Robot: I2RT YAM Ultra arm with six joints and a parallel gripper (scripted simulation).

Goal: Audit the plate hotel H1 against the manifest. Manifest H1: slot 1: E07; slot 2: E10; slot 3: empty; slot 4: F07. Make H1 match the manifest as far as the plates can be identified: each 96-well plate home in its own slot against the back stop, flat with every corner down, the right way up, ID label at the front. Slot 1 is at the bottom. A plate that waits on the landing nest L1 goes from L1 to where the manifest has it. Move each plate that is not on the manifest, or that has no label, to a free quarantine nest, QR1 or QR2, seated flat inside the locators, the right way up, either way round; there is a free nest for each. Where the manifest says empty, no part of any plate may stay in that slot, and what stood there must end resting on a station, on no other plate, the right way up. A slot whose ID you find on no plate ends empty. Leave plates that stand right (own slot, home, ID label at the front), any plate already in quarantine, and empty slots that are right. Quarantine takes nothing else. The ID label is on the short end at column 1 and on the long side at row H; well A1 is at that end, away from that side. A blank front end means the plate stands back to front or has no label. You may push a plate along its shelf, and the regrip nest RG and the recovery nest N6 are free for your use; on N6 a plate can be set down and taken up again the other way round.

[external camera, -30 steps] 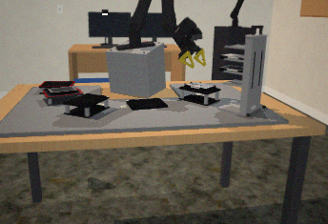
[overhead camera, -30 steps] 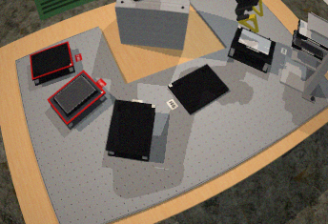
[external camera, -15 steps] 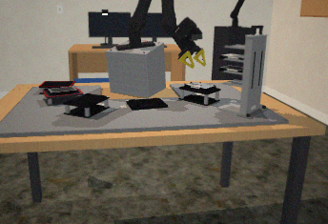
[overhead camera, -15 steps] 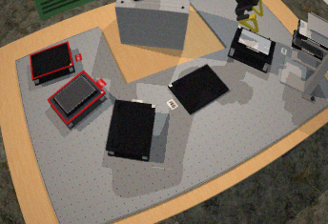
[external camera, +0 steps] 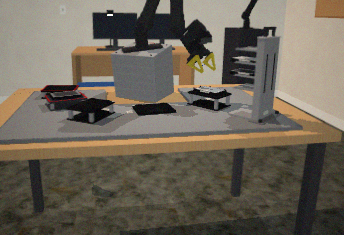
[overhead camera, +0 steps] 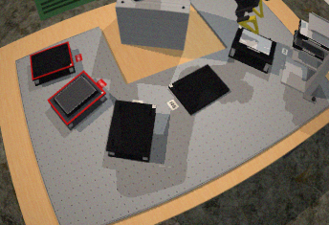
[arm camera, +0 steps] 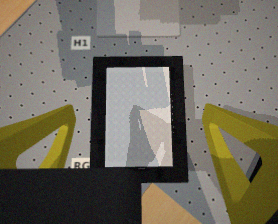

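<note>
Grey perforated matting [overhead camera: 230, 152] covers most of my wooden table [overhead camera: 19, 171], dotted with a regular grid of holes. On it I see a plain grey block [overhead camera: 153, 13] that carries the black arm [external camera: 160, 4]. At the right edge stands the hotel [external camera: 266, 79], a tall pale tower with shelves; from the exterior view I can make out plates in it, but not their labels. Two red-rimmed nests sit far left: the rear one [overhead camera: 51, 60] shows a flat black top, the nearer one [overhead camera: 76, 97] carries a grey plate. A raised black nest [overhead camera: 130, 129] stands near the middle, and a flat black pad [overhead camera: 199, 88] lies just right of it.

My plate [overhead camera: 254, 43] rests on a black stand [overhead camera: 251, 55] between the block and the hotel. It is rectangular, with a black rim and a glossy pale top that catches reflections. I cannot read any label on it.

My gripper [arm camera: 138, 111] hangs above that plate, yellow fingers spread fully wide to either side of it, grasping nothing.
</note>
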